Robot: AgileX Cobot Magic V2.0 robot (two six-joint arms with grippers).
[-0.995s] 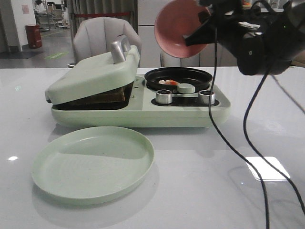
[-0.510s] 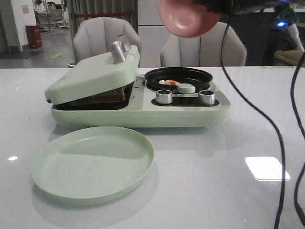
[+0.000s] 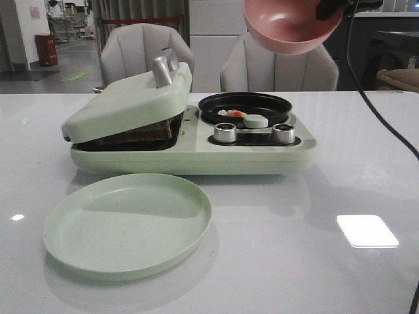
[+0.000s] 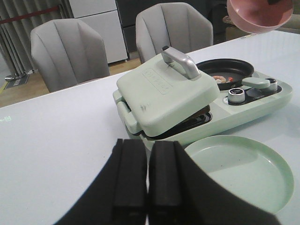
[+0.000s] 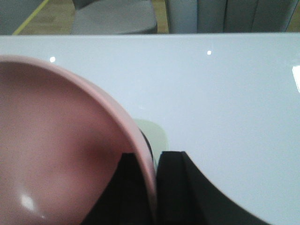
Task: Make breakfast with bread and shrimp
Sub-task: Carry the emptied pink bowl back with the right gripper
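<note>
The bread (image 3: 141,134) lies in the pale green breakfast maker (image 3: 196,157), mostly hidden under its half-lowered lid (image 3: 124,101); only a dark brown edge shows. The shrimp (image 3: 230,113) lie in the maker's round black pan, also seen in the left wrist view (image 4: 220,78). My right gripper (image 5: 154,187) is shut on the rim of a pink bowl (image 5: 56,150) and holds it high above the pan's right side (image 3: 291,26). My left gripper (image 4: 147,187) is shut and empty, high over the table, left of the maker.
An empty pale green plate (image 3: 127,222) lies in front of the maker. Two silver knobs (image 3: 225,133) sit on the maker's front. Two grey chairs (image 3: 141,49) stand behind the table. A black cable (image 3: 386,124) hangs at the right.
The pink bowl has moved right and turned from tipped over the pan to nearly mouth-up. The right arm has risen almost out of the front view.
</note>
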